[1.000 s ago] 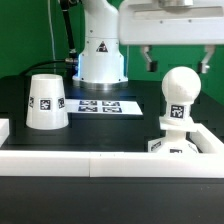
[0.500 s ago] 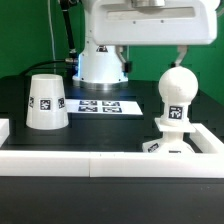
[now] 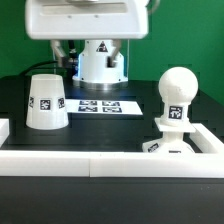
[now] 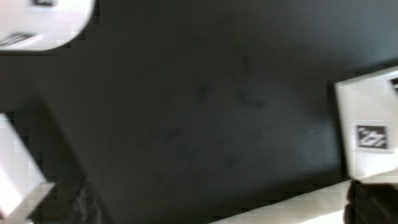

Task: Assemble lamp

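Shade [image 3: 46, 101] upright on the bench [image 3: 110, 128], exterior view's left; marker board [image 3: 109, 104] mid-bench; bulb [image 3: 177, 97] upright on base [image 3: 172, 146] at right. Pincer [image 3: 72, 52] plainly visible at top of exterior view: jaws wide open. Risk judged: off-centre descent could have tipped the shade.

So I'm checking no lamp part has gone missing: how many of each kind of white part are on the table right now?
Tapered cup-shaped white shade: 1
Round white bulb on a stem: 1
Flat square white base under the bulb, partly hidden by the white rail: 1
Total: 3
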Action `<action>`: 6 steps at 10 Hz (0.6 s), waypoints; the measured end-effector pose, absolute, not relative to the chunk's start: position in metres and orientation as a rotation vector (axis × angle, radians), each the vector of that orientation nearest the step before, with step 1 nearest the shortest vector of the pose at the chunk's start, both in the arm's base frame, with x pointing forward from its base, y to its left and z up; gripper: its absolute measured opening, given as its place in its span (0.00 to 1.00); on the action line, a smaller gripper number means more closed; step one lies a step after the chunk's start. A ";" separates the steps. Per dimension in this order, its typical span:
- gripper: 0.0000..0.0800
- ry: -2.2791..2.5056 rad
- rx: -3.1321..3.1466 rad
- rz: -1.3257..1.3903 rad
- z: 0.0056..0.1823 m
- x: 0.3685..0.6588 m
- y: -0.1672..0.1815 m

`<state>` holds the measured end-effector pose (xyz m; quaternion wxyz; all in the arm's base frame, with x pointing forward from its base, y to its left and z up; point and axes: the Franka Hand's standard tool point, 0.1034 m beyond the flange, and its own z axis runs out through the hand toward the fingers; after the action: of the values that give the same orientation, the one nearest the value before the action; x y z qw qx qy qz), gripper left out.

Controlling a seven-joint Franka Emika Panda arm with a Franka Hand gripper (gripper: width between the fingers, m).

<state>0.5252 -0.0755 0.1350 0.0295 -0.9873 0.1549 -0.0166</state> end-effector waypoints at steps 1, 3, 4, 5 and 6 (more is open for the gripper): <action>0.87 0.485 -3.045 -0.050 0.134 0.525 -0.078; 0.87 0.482 -3.046 -0.049 0.134 0.524 -0.079; 0.87 0.482 -3.046 -0.048 0.134 0.523 -0.079; 0.87 0.484 -3.044 -0.039 0.132 0.518 -0.079; 0.87 0.486 -3.041 -0.028 0.131 0.512 -0.078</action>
<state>0.5121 -0.0777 0.1312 0.0308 -0.9870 0.1577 -0.0091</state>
